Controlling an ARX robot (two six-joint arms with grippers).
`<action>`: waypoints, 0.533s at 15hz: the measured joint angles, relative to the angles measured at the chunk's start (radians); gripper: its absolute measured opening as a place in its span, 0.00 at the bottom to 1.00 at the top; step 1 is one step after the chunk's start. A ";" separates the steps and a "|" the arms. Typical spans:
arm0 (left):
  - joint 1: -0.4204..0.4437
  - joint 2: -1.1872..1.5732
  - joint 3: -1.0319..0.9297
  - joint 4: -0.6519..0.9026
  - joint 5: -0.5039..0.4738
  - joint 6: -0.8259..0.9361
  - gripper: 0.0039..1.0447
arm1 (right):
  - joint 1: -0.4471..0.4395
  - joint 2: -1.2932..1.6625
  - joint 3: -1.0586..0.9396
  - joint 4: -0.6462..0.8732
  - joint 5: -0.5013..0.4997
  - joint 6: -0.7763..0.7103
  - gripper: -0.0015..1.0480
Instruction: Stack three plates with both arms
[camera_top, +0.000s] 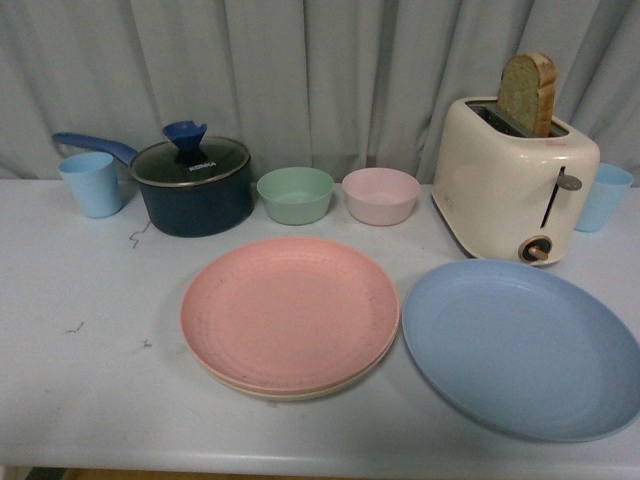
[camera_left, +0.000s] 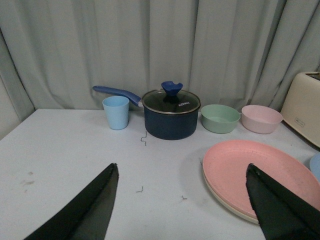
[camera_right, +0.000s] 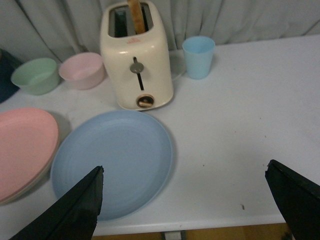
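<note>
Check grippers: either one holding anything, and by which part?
Nothing held. Left gripper and right gripper both open, empty; blue plate lies untouched.

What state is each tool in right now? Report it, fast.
Left tool: open, holding nothing.
Right tool: open, holding nothing.

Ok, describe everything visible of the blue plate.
The blue plate is large, round and shallow, light blue, matte like plastic, with faint concentric rings and a low rim. It lies flat, empty, on the table near its front edge, in front of the toaster and close beside the pink plate; whether they touch is unclear. Nothing rests on it.
</note>
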 joint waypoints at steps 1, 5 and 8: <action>0.000 0.000 0.000 0.000 0.000 0.000 0.86 | -0.011 0.171 0.084 0.009 -0.005 -0.025 0.94; 0.000 0.000 0.000 0.000 0.000 0.002 0.94 | 0.006 0.705 0.366 0.036 0.040 -0.088 0.94; 0.000 0.000 0.000 0.000 0.000 0.002 0.94 | 0.046 0.995 0.505 0.034 0.083 -0.087 0.94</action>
